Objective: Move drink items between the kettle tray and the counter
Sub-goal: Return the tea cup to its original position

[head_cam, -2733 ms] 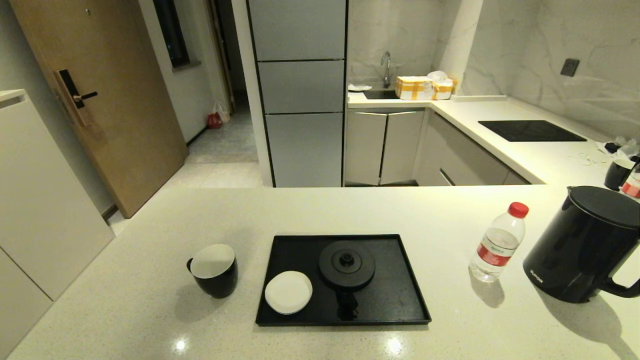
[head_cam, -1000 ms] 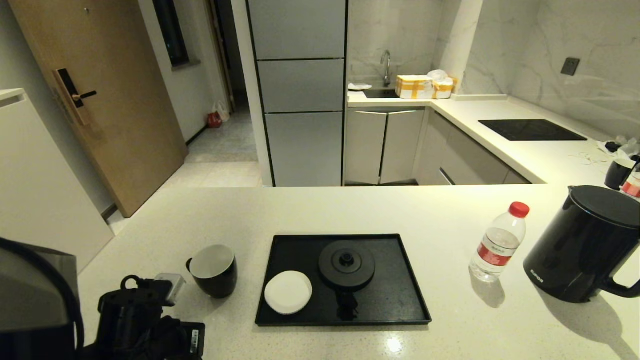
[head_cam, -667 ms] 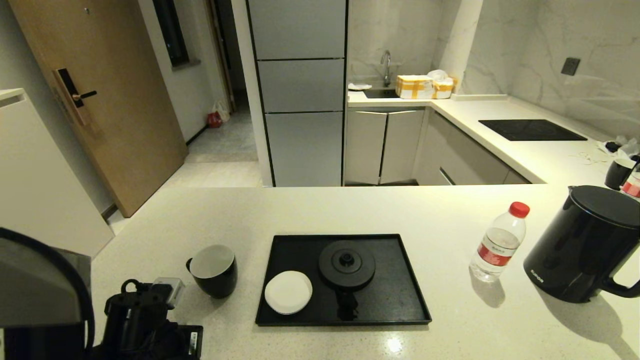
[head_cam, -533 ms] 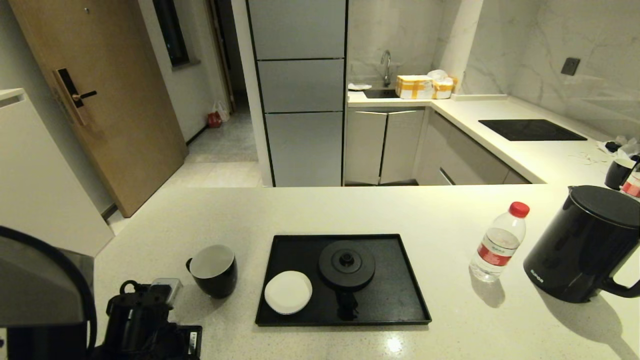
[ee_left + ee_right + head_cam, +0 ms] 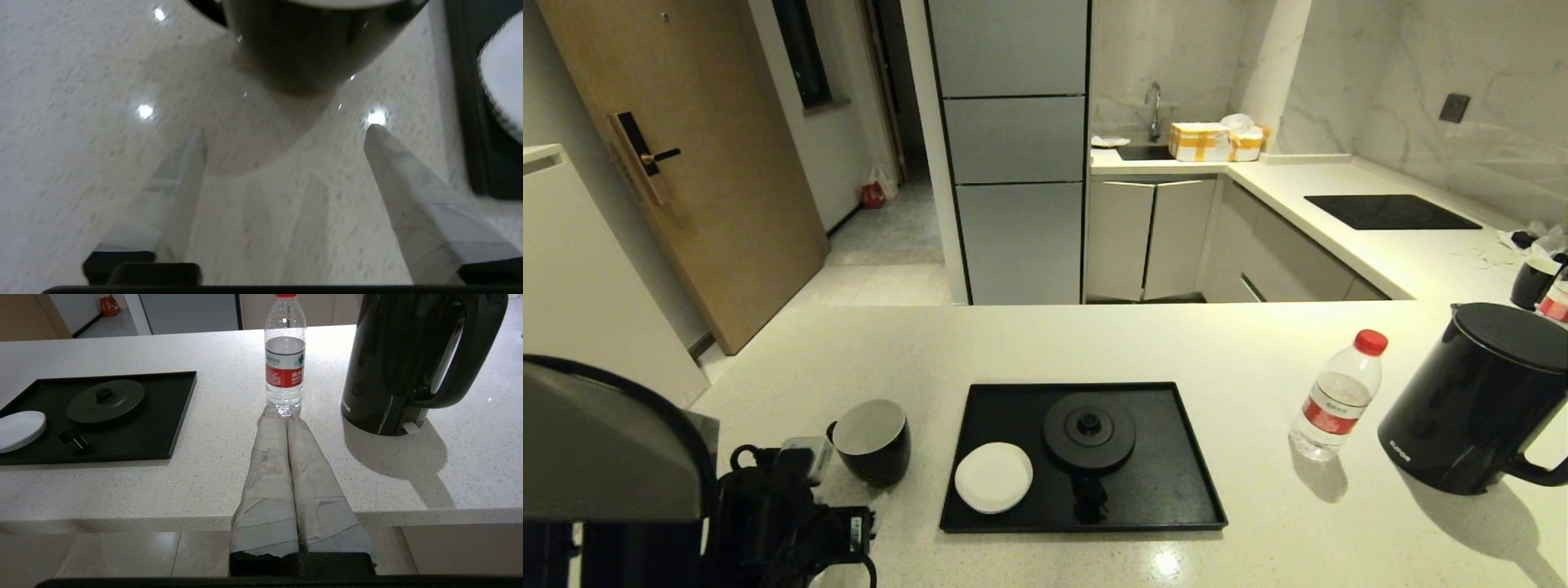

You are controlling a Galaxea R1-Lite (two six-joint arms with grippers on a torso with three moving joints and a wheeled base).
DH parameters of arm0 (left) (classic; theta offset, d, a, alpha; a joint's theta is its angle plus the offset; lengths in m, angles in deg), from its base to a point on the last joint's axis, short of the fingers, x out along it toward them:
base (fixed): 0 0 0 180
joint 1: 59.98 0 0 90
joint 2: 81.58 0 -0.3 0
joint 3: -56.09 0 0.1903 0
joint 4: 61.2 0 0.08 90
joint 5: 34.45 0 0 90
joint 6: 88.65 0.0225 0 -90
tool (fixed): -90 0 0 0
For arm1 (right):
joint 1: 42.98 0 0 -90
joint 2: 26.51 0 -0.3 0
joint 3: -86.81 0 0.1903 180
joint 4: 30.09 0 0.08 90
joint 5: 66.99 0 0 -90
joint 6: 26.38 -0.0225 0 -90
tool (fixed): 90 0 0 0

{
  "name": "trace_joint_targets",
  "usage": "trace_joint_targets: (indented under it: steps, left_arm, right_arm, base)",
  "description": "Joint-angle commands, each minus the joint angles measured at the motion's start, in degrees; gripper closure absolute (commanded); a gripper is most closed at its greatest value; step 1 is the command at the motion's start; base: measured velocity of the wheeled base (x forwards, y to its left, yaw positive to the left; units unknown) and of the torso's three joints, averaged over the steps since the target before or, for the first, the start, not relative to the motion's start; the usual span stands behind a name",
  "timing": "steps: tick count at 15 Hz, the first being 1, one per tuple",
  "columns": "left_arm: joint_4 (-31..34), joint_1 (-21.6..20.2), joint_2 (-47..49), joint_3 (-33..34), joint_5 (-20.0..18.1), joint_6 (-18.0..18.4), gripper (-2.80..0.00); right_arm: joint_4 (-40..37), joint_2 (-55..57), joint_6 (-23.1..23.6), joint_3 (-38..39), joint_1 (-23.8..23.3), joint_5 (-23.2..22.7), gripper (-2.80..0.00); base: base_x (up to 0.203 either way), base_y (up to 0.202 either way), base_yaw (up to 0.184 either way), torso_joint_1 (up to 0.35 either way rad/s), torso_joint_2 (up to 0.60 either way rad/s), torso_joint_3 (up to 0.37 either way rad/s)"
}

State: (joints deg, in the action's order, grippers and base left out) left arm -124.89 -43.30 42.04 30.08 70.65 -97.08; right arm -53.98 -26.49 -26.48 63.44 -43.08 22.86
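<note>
Three drink items stand on the tabletop [image 5: 1258,563], none on the kettle tray [image 5: 1184,490]: the black mug [image 5: 872,443] just left of the tray, the water bottle [image 5: 1335,395] and the electric kettle [image 5: 1478,398] to its right. Step in hand, as judged: approach to the mug by the left claw [image 5: 286,130]. For a sound grasp, the claw should advance low and level until the mug's body sits squarely between both fingers [image 5: 186,171], clear of the tray rim, before closing. Its jaws stand wide apart, holding and touching nothing. The right claw [image 5: 286,416], parked above the tabletop's height, is closed and empty.
</note>
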Motion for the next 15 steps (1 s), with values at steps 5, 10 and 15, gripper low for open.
trace_joint_targets:
  steps: [5, 10, 15]
  left_arm:
    - [-0.6, 0.2, 1.76, -5.27, -0.1, -0.02, -2.8]
    - [-0.6, 0.2, 1.97, -8.52, 0.19, 0.0, -2.8]
    - [-0.6, 0.11, 3.57, -11.29, 0.69, 0.0, -2.8]
  right_arm:
    - [0.0, 0.06, 0.01, 0.09, 0.01, -0.03, 0.0]
    - [0.0, 0.06, 0.01, 0.09, 0.01, -0.03, 0.0]
    - [0.0, 0.06, 0.01, 0.09, 0.01, -0.03, 0.0]
  base:
    - [0.0, 0.0, 0.0, 0.0, 0.0, 0.0]
    - [0.0, 0.0, 0.0, 0.0, 0.0, 0.0]
    - [0.0, 0.0, 0.0, 0.0, 0.0, 0.0]
